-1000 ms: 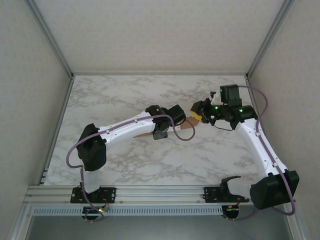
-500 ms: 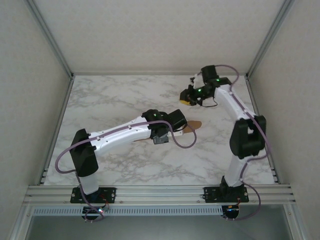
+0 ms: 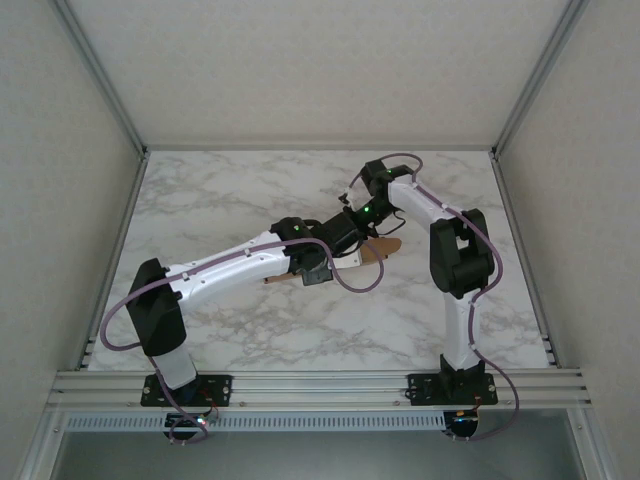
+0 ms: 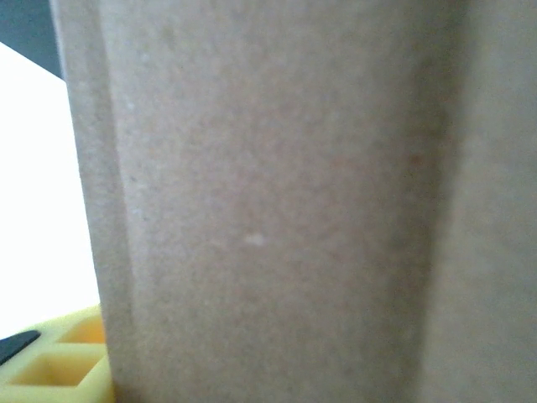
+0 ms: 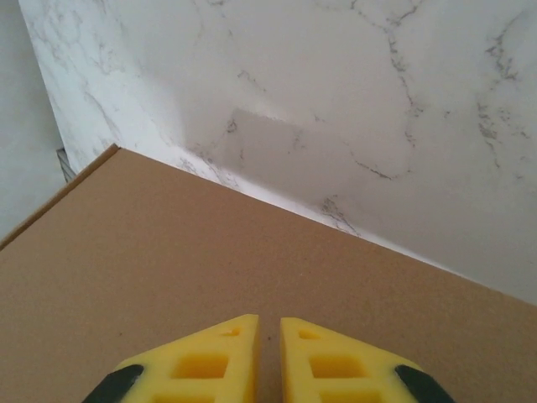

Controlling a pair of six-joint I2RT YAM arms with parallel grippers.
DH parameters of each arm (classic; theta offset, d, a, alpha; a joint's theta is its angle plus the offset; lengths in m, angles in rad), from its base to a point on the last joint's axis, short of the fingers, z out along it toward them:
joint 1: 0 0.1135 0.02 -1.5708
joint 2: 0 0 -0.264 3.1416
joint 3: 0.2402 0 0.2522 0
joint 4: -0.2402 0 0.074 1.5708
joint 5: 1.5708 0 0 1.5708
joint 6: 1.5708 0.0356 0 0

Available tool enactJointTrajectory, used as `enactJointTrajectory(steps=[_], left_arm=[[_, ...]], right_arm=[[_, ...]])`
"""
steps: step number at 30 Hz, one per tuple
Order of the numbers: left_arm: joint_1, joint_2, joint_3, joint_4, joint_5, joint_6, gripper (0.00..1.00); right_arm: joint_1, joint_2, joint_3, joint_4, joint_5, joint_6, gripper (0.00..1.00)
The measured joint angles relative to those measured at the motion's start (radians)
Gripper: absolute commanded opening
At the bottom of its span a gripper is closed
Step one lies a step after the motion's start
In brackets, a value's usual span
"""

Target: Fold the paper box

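The paper box [image 3: 380,250] lies on the counter [image 3: 220,200], close against the left claw [image 3: 343,237], whose grip I cannot tell. The right claw [image 5: 268,334], nearly shut and empty, hovers just over a panel. Folding seems under way, and the next move probably calls for pressing a flap down.

— Where can we pass on the counter [image 3: 200,200]?
— The far-left corner and the left edge lie open to us, and so does the near strip between the two bases.
— And the middle?
— There the left arm [image 3: 240,265] crosses slantwise to the centre and the right arm [image 3: 455,250] arches over the right side. The paper box [image 3: 385,247] sits between them, with the right claw [image 5: 268,323] close above it.
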Motion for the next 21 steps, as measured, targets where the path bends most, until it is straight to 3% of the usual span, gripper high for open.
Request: enactJointTrajectory(steps=[8,21], left_arm=[[0.02,-0.018,-0.067,0.053,0.044,0.023,0.45],[0.048,-0.074,-0.178,0.169,0.075,0.072,0.52]], right_arm=[[0.034,0.032,0.0,-0.02,0.008,-0.047,0.0],[0.037,-0.005,-0.076,0.06,0.003,-0.031,0.0]])
